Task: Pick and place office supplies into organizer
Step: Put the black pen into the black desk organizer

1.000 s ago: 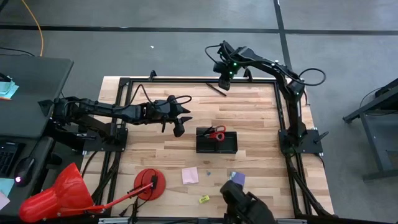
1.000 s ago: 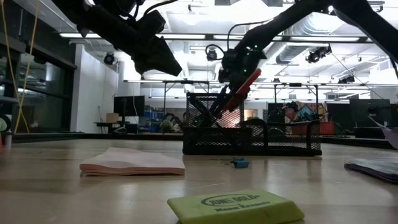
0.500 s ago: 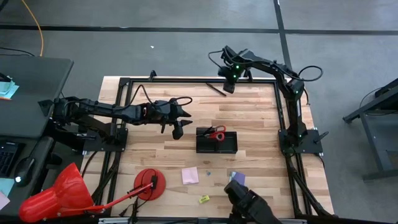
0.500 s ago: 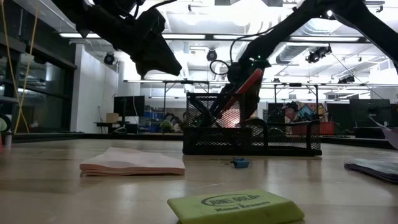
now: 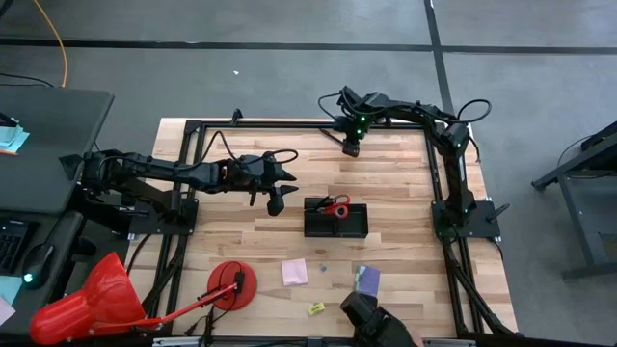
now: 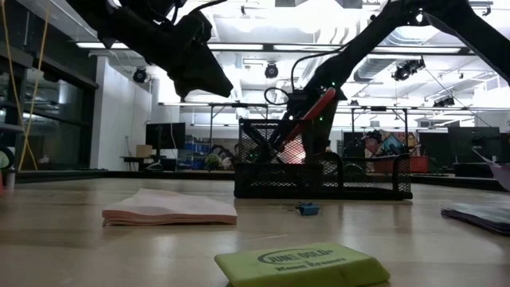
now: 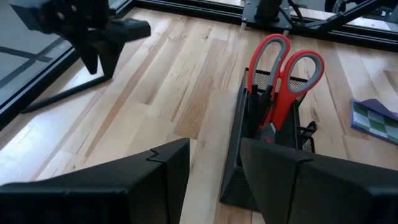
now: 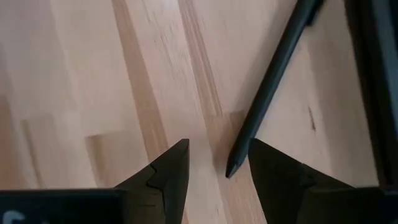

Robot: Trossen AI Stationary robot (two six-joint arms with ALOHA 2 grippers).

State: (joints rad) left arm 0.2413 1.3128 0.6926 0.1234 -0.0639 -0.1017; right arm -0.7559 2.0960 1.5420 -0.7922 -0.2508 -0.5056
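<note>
The black mesh organizer (image 5: 337, 222) (image 6: 323, 171) (image 7: 267, 149) stands mid-table with the red-handled scissors (image 5: 335, 205) (image 7: 283, 74) upright in it, handles up. A thin dark pen (image 8: 273, 81) lies flat on the wood by the far edge. My right gripper (image 5: 352, 145) (image 8: 217, 168) is open just above it, and the pen's tip (image 8: 230, 171) shows between the fingers. My left gripper (image 5: 275, 198) (image 7: 214, 168) hovers open, left of the organizer. The pink sticky pad (image 5: 295, 272) (image 6: 171, 209), purple pad (image 5: 365, 279) and yellow eraser (image 5: 316, 308) (image 6: 303, 265) lie near the near edge.
A red disc with a stick (image 5: 231, 284) and a red cone (image 5: 92, 304) sit at the near left corner. Black frame rails (image 5: 289, 123) border the table, one close behind the pen. A tiny blue piece (image 6: 307, 209) lies in front of the organizer.
My right gripper has come down toward the pen at the far edge and shifted slightly toward the near edge, staying open. My left arm has kept still.
</note>
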